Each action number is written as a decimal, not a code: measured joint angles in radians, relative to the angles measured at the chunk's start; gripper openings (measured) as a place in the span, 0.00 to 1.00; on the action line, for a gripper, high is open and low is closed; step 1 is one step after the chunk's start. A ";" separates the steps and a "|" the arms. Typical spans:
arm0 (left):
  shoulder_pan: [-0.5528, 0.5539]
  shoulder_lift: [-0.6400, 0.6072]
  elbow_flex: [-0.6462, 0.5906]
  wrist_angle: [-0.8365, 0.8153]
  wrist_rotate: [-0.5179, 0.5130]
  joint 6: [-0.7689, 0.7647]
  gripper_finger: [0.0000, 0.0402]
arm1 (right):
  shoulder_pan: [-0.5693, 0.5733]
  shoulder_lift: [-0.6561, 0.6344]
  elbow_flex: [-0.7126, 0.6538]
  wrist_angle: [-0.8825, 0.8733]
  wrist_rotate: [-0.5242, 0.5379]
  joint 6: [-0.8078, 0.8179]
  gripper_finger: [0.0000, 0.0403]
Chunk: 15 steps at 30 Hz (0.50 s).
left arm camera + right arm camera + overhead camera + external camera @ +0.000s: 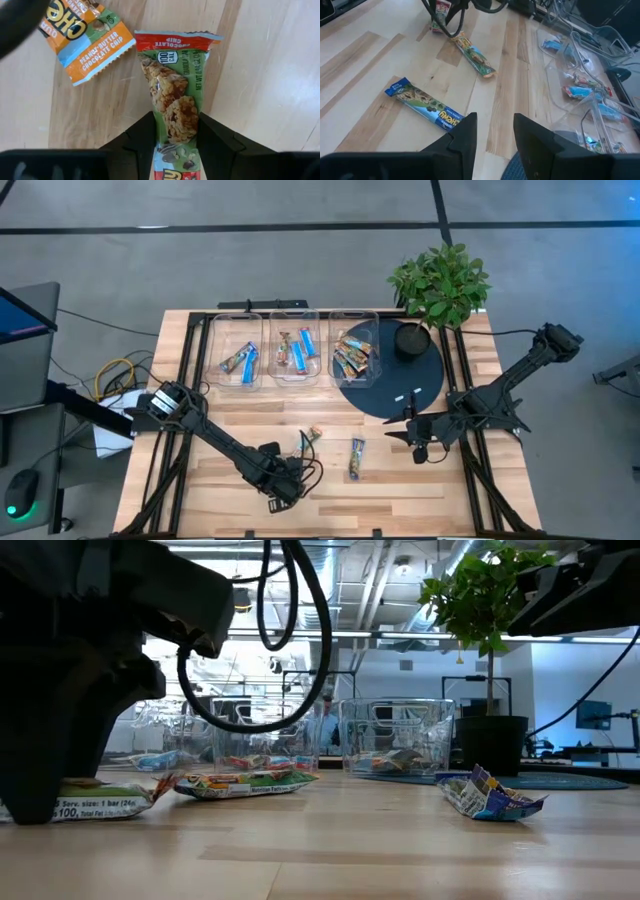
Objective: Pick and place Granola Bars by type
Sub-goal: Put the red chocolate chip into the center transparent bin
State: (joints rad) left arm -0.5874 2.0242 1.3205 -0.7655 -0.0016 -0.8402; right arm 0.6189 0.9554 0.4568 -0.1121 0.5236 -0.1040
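Observation:
My left gripper [284, 483] [176, 124] is low over the near middle of the table, shut on a green-wrapped granola bar [172, 85]. An orange-wrapped bar [84, 39] [316, 432] lies flat just beyond it. A blue-wrapped bar [356, 458] [424, 104] lies flat on the wood farther right. More bars lie in three clear containers [241, 362] [295, 352] [353, 356] at the far side. My right gripper [416, 442] [494, 131] is open and touches nothing, above the near edge of the dark round disc [398, 385]. My left gripper pinches the green bar between its two fingers [145, 137], on the bar's two long edges near the middle of its length. The fingers lie along the bar. In the low view the bar [100, 800] lies flat on the table under the gripper.
A potted plant [438, 285] stands on the disc's far right part, and a white stick-like mark [403, 397] is on the disc. Bare wood lies along the near edge and to the left. The left arm's cable loops [270, 650] hang close to the low camera.

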 joint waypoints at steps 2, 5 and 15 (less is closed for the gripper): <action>0.007 0.002 0.024 -0.032 0.018 0.000 0.31 | 0.000 0.000 0.000 0.000 0.000 0.000 0.30; 0.018 0.011 0.077 -0.103 0.038 0.000 0.29 | 0.000 0.000 0.000 0.000 0.000 0.000 0.30; 0.020 0.009 0.230 -0.249 0.020 0.109 0.25 | 0.000 0.000 0.000 -0.001 0.000 0.000 0.30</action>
State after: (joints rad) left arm -0.5673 2.0331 1.5501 -1.0147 0.0188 -0.7312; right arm 0.6189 0.9554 0.4568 -0.1127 0.5240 -0.1040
